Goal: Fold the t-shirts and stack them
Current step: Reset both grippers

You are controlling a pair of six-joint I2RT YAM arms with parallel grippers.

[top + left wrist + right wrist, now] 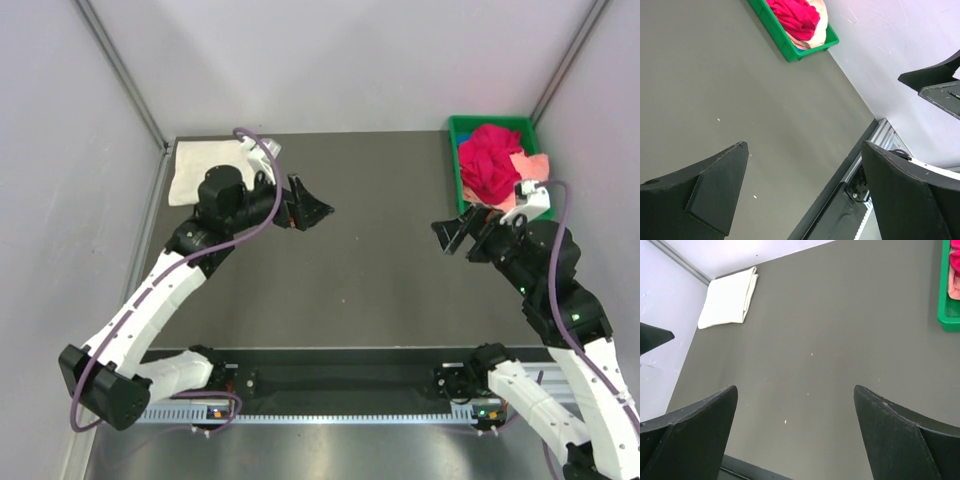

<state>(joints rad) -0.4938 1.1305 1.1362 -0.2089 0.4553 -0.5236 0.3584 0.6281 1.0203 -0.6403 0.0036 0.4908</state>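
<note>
In the top view, the cream-white t-shirt (205, 172) is seen folded flat at the far left corner of the table (380, 290), its right edge partly covered by the left arm. The magenta-red t-shirt (488, 160) is heaped in the green tray (486, 121) at the far right corner, and the peach-pink t-shirt (532, 166) is bunched under it and to its right. The left gripper (318, 210) is held above the table left of centre, its jaws spread wide and nothing between them. The right gripper (448, 236) is held just near of the tray, likewise spread and empty.

In the left wrist view, the dark fingers (715, 195) are shown well apart over bare table, with nothing gripped. The green tray (810, 51) is seen at the top edge, the magenta-red t-shirt (795, 17) piled over the peach-pink t-shirt (819, 27).

In the right wrist view, the fingers (695, 435) are set wide apart and nothing is held. The cream-white t-shirt (730, 300) is seen folded at the far left by the wall (660, 295). A corner of the green tray (950, 322) is caught at the right edge.
</note>
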